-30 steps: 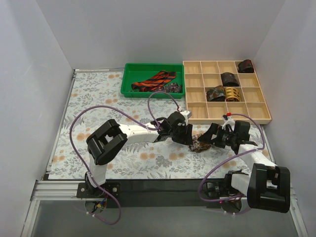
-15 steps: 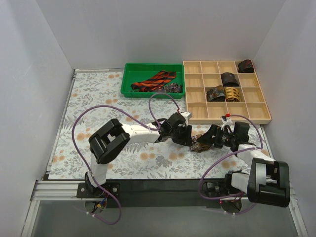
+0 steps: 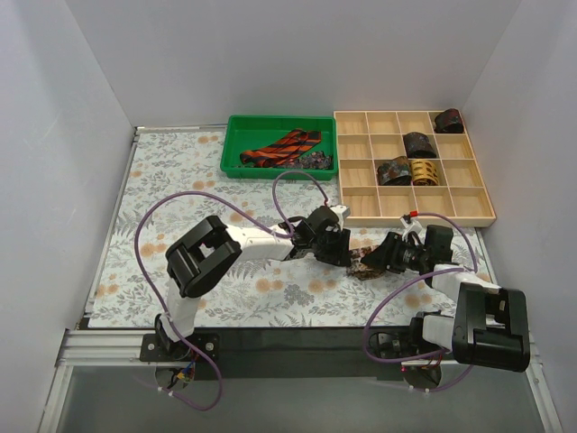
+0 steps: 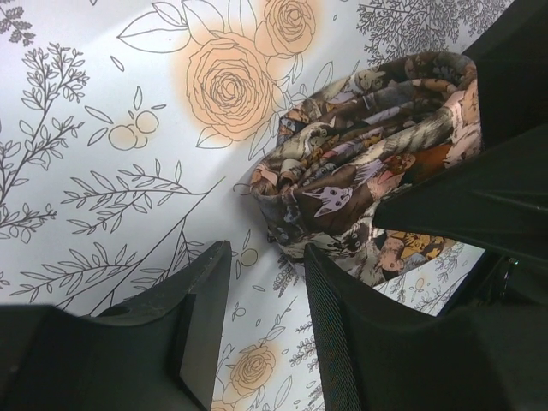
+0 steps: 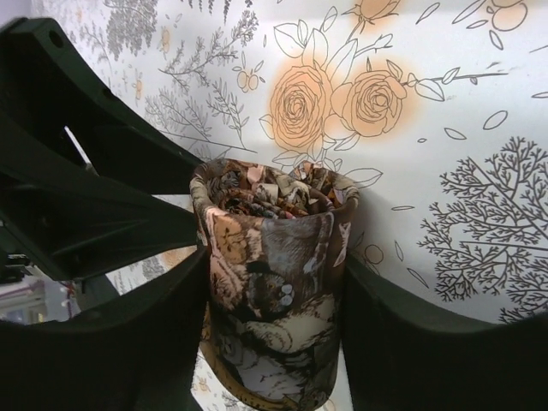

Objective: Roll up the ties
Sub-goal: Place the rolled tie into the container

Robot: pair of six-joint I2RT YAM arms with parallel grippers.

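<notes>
- Shows a dark, brown-mottled rolled tie (image 5: 270, 282) on the floral table covering (image 5: 445, 111), between the two claws near the front.
- Grasps the rolled tie from both sides with the right gripper (image 5: 270, 257), fingers pressed into the fabric.
- Leaves the left gripper (image 4: 265, 253) released, with bare cloth in its narrow gap and the tips just beside the rolled tie.
- Holds four finished coils (image 3: 419, 144) in the wooden grid box (image 3: 361, 194) and a striped tie (image 3: 284, 147) in the green tray (image 3: 236, 135).
</notes>
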